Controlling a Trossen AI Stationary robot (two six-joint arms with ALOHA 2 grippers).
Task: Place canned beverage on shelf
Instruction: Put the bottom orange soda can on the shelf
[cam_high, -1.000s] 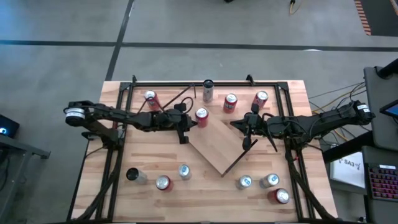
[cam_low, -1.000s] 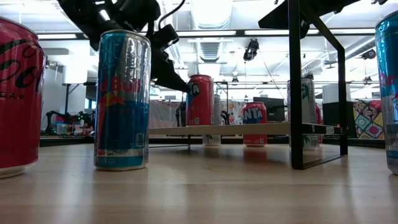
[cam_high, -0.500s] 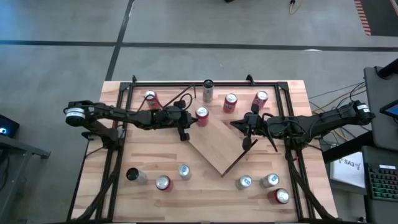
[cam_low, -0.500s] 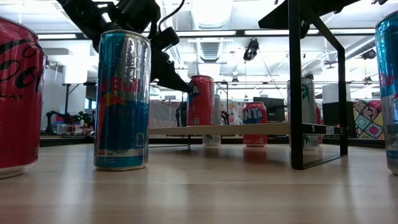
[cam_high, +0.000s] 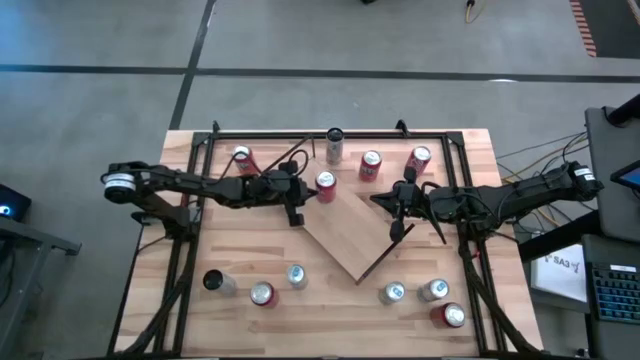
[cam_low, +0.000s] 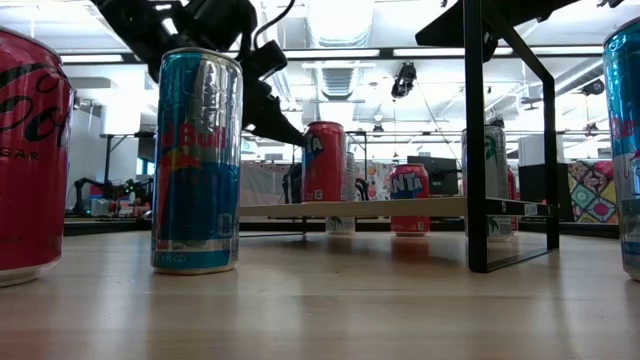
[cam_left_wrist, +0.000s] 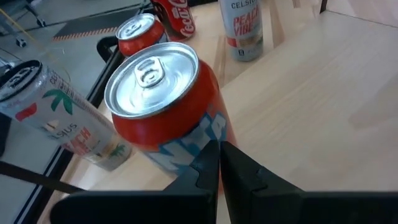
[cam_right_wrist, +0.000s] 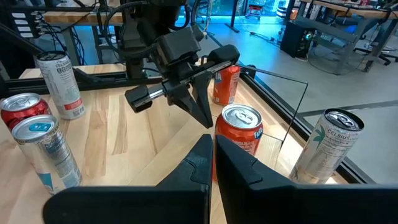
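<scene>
Cans stand on the desk (cam_high: 200, 300) nearest the low camera. Farther back, the shelf (cam_high: 350, 235) carries an orange can (cam_high: 325, 186) at its corner — the left end effector (cam_high: 294, 209) sits beside it, clenched. Right end effector (cam_high: 398, 222) hovers clenched over the shelf.

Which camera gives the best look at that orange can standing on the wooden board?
The left wrist view: the orange can is large and near in it. From above it is a small dot; the low view shows it distant; the right wrist view shows it mid-frame.

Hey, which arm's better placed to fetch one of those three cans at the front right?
Right. The right gripper is at the shelf's right edge, nearest the front-right cans; the left gripper is across the shelf beside the orange can.
</scene>
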